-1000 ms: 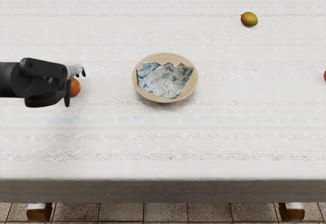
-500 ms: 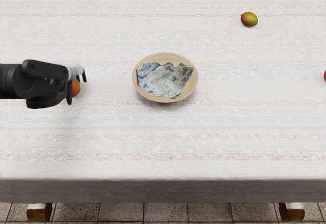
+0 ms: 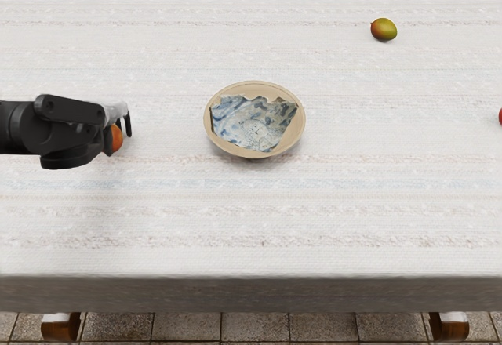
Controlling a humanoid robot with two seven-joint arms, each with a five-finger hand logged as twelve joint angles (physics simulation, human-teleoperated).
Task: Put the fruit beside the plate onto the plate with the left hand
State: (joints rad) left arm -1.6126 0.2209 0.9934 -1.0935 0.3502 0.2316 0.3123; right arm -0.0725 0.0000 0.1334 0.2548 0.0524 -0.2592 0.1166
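A round tan plate (image 3: 291, 138) with a blue-and-white pattern lies near the table's middle. Well to its left an orange fruit (image 3: 117, 138) shows only as a sliver, the rest hidden behind my left hand (image 3: 112, 129). That hand, black with a white patch, comes in from the left edge, and its fingers curl down over and around the fruit. The fruit still looks level with the tabletop. No right arm is visible.
A green-and-red mango (image 3: 383, 29) lies at the far right of the table. A red fruit (image 3: 500, 116) peeks in at the right edge. The table's front edge runs across the bottom of the view.
The left hand's fingers have drawn in closer around the orange fruit, covering more of it. The hand itself has barely shifted.
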